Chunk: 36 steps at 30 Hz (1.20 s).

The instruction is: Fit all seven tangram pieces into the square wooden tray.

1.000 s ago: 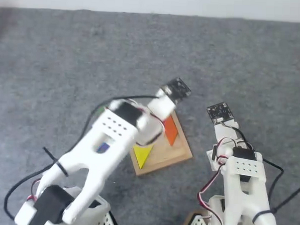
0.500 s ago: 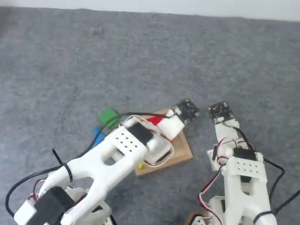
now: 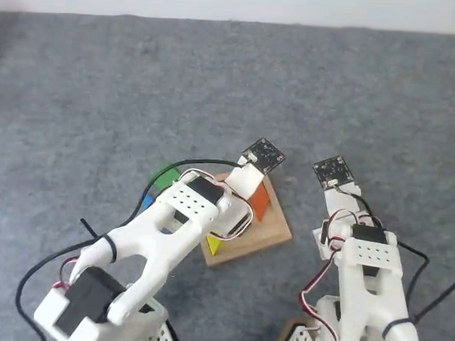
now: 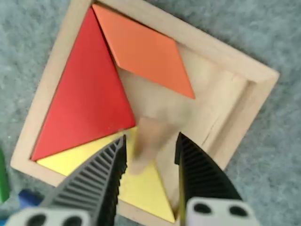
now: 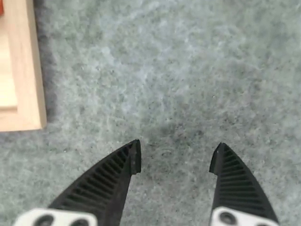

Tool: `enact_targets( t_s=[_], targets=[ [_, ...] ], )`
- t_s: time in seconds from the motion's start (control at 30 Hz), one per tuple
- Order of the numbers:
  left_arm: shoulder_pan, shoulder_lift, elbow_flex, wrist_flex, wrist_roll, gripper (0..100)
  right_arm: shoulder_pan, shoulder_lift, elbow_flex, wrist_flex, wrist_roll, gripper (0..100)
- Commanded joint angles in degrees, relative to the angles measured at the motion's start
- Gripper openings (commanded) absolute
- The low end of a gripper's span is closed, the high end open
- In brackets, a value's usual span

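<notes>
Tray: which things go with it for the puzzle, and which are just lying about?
For the puzzle: tray, red triangle, orange piece, yellow triangle, green piece, blue piece, left end effector above the tray.
Just there: grey mat, right end effector above it.

In the tray (image 4: pixel 216 51), the large triangle (image 4: pixel 84 99) lies along one wall, the parallelogram (image 4: pixel 143 52) touches it along the adjoining wall, and the second triangle (image 4: pixel 141 188) lies against its other side. The left gripper (image 4: pixel 151 139) hangs over the tray's middle, and the right gripper (image 5: pixel 174 153) over the carpet (image 5: pixel 188 70) just right of the tray. One loose piece (image 3: pixel 165 175) and another loose piece (image 3: pixel 146 202) lie just left of the tray.
</notes>
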Motion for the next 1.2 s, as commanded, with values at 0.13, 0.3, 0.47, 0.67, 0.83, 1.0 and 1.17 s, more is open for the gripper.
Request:
enact_targets(
  t_s=[0.13,0.3,0.47,0.67,0.83,1.0,1.17],
  targets=[
    [-0.2,-0.4,-2.0,-0.7,-2.3,16,-0.4,-1.2,-0.2,-2.1,0.2,24.9],
    [-0.4,-0.4,-4.8,1.8,-2.3,16,-0.4,-1.2,-0.1,-2.3,0.2,24.9],
    [-0.4,-0.5,-8.7,6.5,-2.3,16,-0.4,-1.2,-0.1,-2.6,0.2,24.9],
    [-0.4,-0.5,-12.2,10.9,-2.5,16,-0.3,-1.2,-0.1,-2.7,0.2,24.9],
    [-3.5,0.2,-9.1,5.8,-2.4,16,-0.3,-1.2,-0.1,-2.6,0.2,24.9],
    [-1.3,-0.4,-1.7,2.2,-3.0,16,-0.3,-1.2,-0.1,-2.7,0.2,24.9],
    [0.6,-0.4,-1.4,1.8,-3.7,16,-0.4,-1.2,-0.1,-2.7,0.2,24.9]
  ],
)
